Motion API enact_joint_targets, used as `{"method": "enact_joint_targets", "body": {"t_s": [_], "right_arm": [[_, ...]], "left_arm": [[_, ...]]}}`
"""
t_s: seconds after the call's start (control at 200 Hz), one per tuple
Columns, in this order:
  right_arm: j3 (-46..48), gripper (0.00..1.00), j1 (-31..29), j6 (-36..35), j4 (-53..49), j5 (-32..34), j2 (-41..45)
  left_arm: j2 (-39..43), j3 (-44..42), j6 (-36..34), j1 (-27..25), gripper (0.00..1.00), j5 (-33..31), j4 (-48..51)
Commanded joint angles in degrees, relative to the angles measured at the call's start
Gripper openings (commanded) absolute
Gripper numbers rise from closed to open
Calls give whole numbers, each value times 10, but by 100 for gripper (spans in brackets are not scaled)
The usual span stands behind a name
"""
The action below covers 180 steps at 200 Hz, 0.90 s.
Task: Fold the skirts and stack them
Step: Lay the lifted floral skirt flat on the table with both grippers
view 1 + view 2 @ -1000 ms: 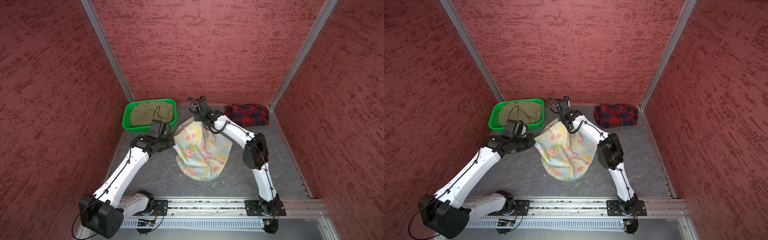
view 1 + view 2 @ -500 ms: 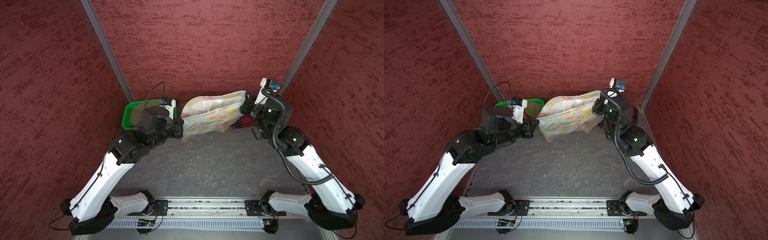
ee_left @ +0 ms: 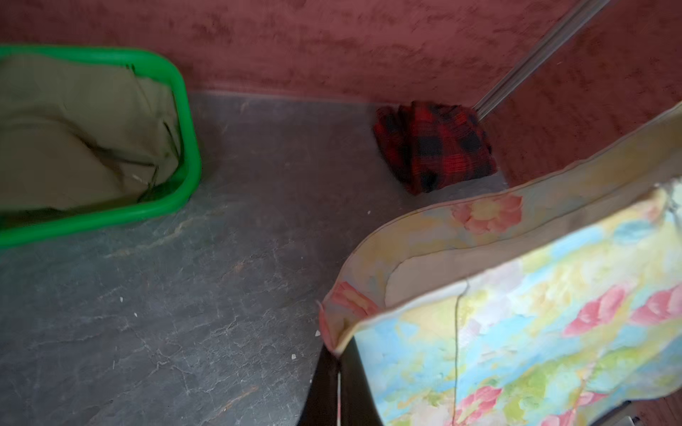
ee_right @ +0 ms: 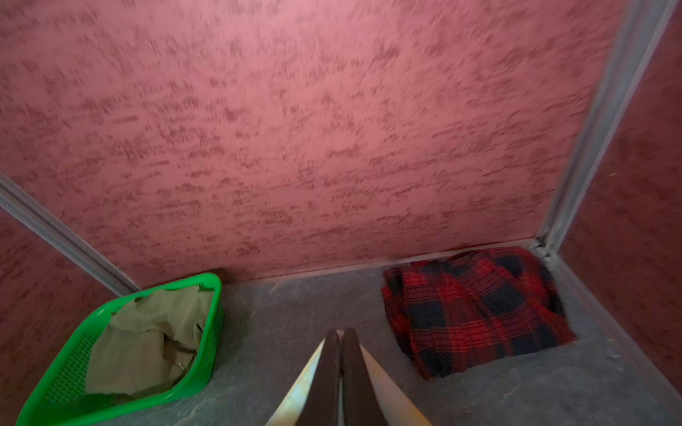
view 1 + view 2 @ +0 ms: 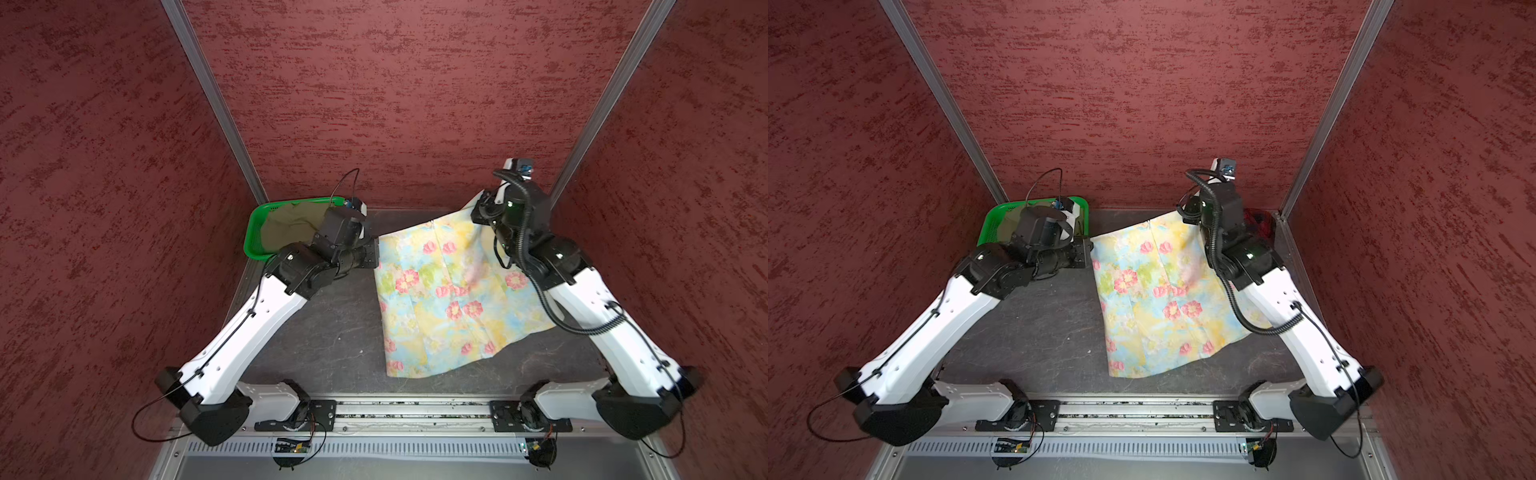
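With left gripper (image 3: pixel 337 363) and right gripper (image 4: pixel 341 335) I'm pinching the 2 top corners of the floral skirt (image 5: pixel 449 299), hem draped toward 5 o'clock; plaid skirt (image 4: pixel 476 313) sits at 1, olive skirt (image 5: pixel 291 224) at 11.

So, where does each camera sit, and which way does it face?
Top views: high above the front rail, looking down; left arm, right arm, floral skirt.
Left wrist: faces back wall, green basket; left gripper pinching the floral skirt.
Right wrist: same wall; right gripper shut on it.
Both wrists share green basket, olive skirt, plaid skirt.
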<state>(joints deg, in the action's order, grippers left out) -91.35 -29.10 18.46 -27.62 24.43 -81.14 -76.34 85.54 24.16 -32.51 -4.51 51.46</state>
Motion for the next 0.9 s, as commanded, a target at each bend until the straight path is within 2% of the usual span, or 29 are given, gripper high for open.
{"method": "enact_joint_targets", "body": {"t_s": [0.0,0.055,0.085,0.105,0.125,0.14,0.145,0.15,0.155,0.185,0.21,0.265,0.341,0.371,0.486,0.721,0.897], "right_arm": [[63,0,39,17,92,-120,-95],[74,0,47,16,148,-152,-144],[71,0,52,15,173,-170,-173],[66,4,57,16,187,-183,-192],[58,11,63,18,199,-197,-211],[54,22,68,20,205,-207,-224],[48,22,69,22,206,-210,-228],[48,30,70,23,207,-213,-233],[44,33,73,24,207,-215,-236],[21,54,81,29,202,-227,-261],[-3,67,85,30,189,-231,-277],[-49,83,88,23,158,-223,-298],[-66,96,90,11,126,-215,-291],[-63,99,90,8,112,-211,-284],[-17,99,95,20,48,-203,-240],[189,99,109,74,20,-215,-96],[279,98,128,99,15,-234,-55]], "left_arm": [[-51,-89,10,50,0,87,-90],[-93,-125,16,74,0,102,-126],[-114,-135,24,89,7,113,-140],[-130,-140,28,97,12,120,-150],[-141,-142,29,104,17,128,-161],[-146,-143,29,107,20,127,-169],[-150,-143,30,108,22,127,-171],[-153,-142,29,110,24,126,-174],[-156,-142,29,110,26,125,-176],[-170,-134,28,115,44,115,-181],[-180,-120,26,120,57,113,-179],[-197,-83,19,126,74,101,-158],[-196,-57,3,128,86,83,-141],[-190,-57,-2,127,88,79,-139],[-170,-75,-19,123,96,77,-125],[-166,-147,-50,71,96,35,-102],[-199,-166,-46,13,96,-2,-106]]}}
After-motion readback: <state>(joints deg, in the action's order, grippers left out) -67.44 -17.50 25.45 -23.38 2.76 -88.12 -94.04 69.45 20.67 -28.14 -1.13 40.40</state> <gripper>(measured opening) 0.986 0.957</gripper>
